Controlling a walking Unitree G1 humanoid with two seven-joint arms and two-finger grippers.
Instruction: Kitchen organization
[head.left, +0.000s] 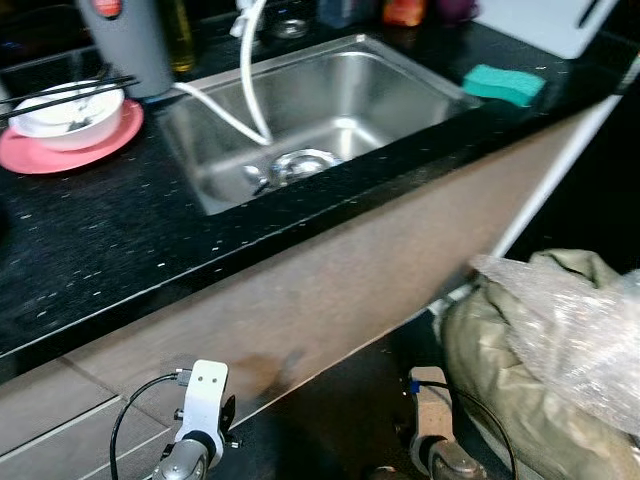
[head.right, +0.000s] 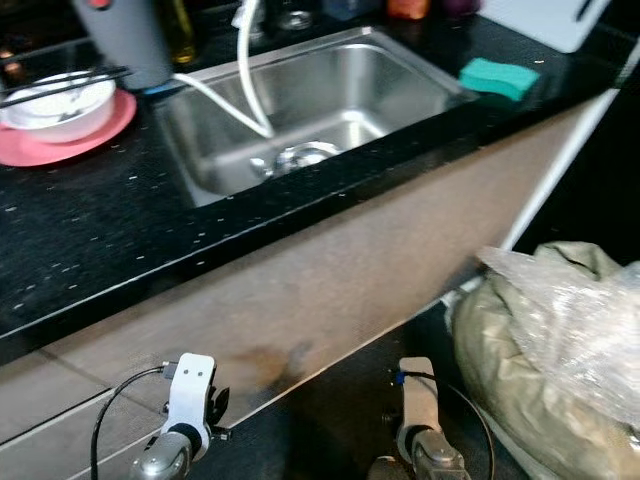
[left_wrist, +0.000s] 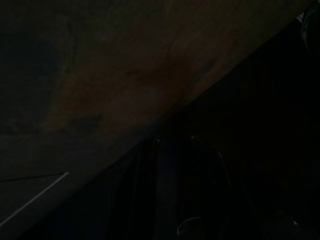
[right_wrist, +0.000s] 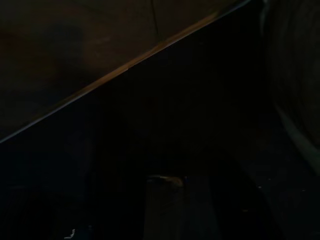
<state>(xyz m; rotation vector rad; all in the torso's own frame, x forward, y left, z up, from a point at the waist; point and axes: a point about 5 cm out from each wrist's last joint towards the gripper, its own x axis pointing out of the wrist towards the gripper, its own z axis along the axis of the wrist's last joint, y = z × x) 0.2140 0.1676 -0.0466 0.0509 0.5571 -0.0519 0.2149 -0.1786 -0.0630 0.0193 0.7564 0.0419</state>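
we stand before a black speckled countertop (head.left: 110, 240) with a steel sink (head.left: 390, 80) set into it, and both our arms hang low below the counter's edge, in front of the brown cabinet face (head.left: 330, 290). the left arm (head.left: 200, 420) and the right arm (head.left: 432, 420) show as wrists at the bottom of the head views; the fingers themselves are in view too, but the wrist views are too dark to read, so we cannot tell whether either gripper is open or closed, nor that either holds anything.

what there is to tidy lies up and ahead of us, on the counter. to our left, a white bowl (head.left: 68, 112) sits on a pink plate (head.left: 60, 150), with dark chopsticks (head.left: 60, 92) laid across the bowl's rim, their long axis running roughly left to right. a grey container (head.left: 130, 40) stands just behind the plate. to our right, a green sponge (head.left: 503, 84) lies near the sink's far right corner. a white hose (head.left: 250, 80) curves down into the basin toward the drain (head.left: 303, 162).

we judge the left arm nearer the bowl and plate, the right nearer the sponge; either must first rise above the counter edge. a bag under clear plastic (head.left: 560, 340) sits on the floor by our right.
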